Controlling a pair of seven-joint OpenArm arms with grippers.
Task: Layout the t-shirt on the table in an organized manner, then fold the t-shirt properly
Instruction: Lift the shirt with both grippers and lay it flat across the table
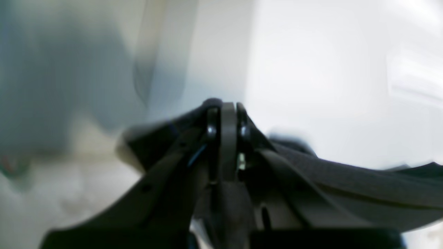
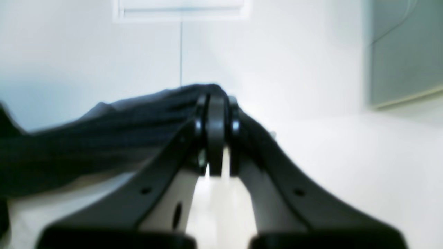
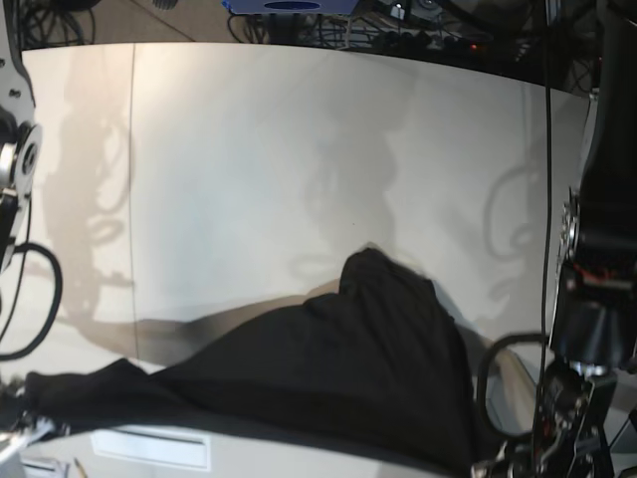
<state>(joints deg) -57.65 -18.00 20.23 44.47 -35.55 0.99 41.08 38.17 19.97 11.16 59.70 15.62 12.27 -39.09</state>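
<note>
The black t-shirt [image 3: 328, 383] hangs stretched low over the off-white table [image 3: 249, 169], near its front edge, with one hump rising in the middle. My left gripper [image 1: 226, 116] is shut on a fold of the shirt [image 1: 346, 186], whose fabric trails off to the right in the blurred left wrist view. My right gripper [image 2: 215, 103] is shut on the shirt's other end [image 2: 104, 138], which runs off to the left. In the base view both pinch points sit at the bottom corners, largely hidden.
A thin seam line [image 3: 132, 179] crosses the table on the left. Cables and equipment [image 3: 398, 20] lie beyond the far edge. The left arm's dark column [image 3: 597, 249] stands at the right, and the right arm's links [image 3: 15, 169] at the left. A white strip [image 3: 149, 448] lies at the front.
</note>
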